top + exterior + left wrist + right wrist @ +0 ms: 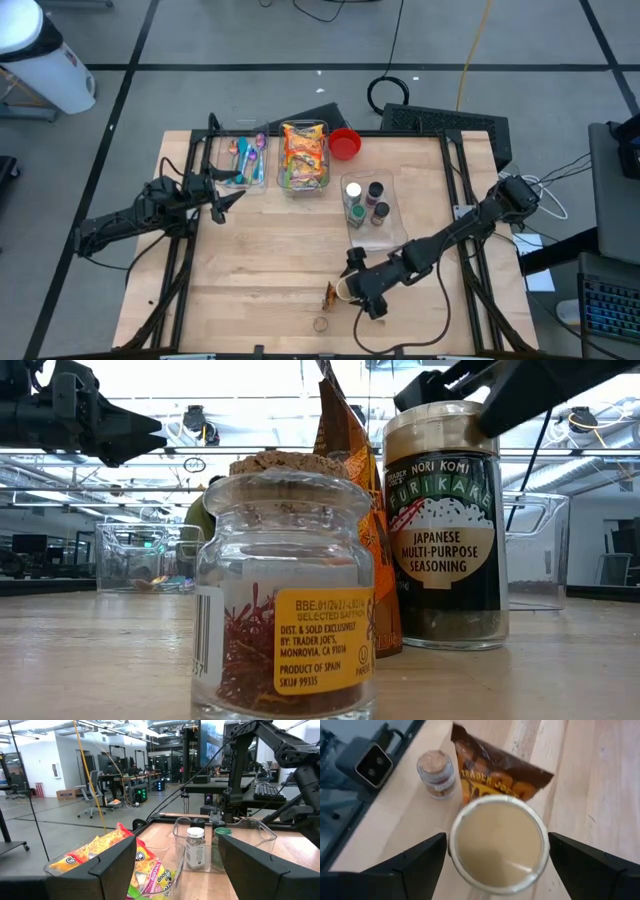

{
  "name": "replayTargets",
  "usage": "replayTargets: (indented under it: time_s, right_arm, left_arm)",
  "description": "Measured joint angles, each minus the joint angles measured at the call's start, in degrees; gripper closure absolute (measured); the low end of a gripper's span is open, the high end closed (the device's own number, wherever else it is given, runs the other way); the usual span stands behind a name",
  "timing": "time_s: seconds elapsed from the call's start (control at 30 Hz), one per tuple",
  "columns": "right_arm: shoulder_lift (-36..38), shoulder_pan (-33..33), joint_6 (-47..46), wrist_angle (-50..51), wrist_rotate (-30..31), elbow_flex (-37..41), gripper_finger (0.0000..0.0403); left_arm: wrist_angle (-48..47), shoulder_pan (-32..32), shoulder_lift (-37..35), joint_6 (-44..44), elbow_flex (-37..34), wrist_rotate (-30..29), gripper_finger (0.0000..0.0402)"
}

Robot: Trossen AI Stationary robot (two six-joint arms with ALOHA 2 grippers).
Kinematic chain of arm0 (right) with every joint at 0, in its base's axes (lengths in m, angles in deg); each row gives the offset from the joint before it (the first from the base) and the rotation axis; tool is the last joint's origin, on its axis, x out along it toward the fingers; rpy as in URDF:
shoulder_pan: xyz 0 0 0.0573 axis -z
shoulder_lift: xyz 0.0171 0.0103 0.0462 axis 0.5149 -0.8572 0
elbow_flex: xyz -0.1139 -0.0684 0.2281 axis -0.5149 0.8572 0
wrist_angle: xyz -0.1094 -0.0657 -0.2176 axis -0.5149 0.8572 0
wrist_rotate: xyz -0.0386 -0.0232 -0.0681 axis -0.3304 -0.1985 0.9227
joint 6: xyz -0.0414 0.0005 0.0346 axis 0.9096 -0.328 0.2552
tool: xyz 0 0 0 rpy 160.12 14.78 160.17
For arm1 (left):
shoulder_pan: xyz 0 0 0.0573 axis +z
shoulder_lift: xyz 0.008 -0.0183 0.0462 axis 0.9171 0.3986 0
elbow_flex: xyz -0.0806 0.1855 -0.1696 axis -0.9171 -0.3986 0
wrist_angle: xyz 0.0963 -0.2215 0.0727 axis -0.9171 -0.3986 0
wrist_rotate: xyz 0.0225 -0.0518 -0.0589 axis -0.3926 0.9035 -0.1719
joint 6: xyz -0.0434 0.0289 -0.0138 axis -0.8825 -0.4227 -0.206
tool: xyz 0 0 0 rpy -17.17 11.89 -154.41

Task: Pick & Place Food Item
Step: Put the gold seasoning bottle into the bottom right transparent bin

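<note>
One table (260, 260) is carrying everything. Two dark arms are reaching over it, one on the left (130, 215) and one on the right (450, 232). Three clear bins are standing along the far side: the left bin (243, 185) is holding several coloured utensils, too tangled to count; the middle bin (284, 160) is holding several snack packets; the right bin (395, 235) is holding what look like four spice jars. One red bowl (345, 143) is sitting just beside the middle bin. Near the front edge, three loose items are standing together: one furikake jar (445, 540), one cork-topped saffron jar (285, 590) and one brown packet (500, 775).
</note>
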Motion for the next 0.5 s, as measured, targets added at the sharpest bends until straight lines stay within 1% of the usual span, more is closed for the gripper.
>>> replayTargets:
  time_s: [0.13,0.23,0.47,0.5]
  right_arm:
    - [0.0,0.0,-0.3,-0.6,0.0,0.7,0.0068]
    - [0.0,0.4,-1.8,-1.9,0.0,1.6,0.0077]
    - [0.0,0.6,-1.6,-2.9,0.0,2.3,0.0136]
    - [0.0,0.6,-1.5,-2.9,0.0,2.3,0.0138]
  left_arm:
    - [0.0,0.0,0.0,0.0,0.0,0.0,0.0119]
    - [0.0,0.0,0.0,0.0,0.0,0.0,0.0119]
    - [0.0,0.0,0.0,0.0,0.0,0.0,0.0119]
    - [0.0,0.0,0.0,0.0,0.0,0.0,0.0119]
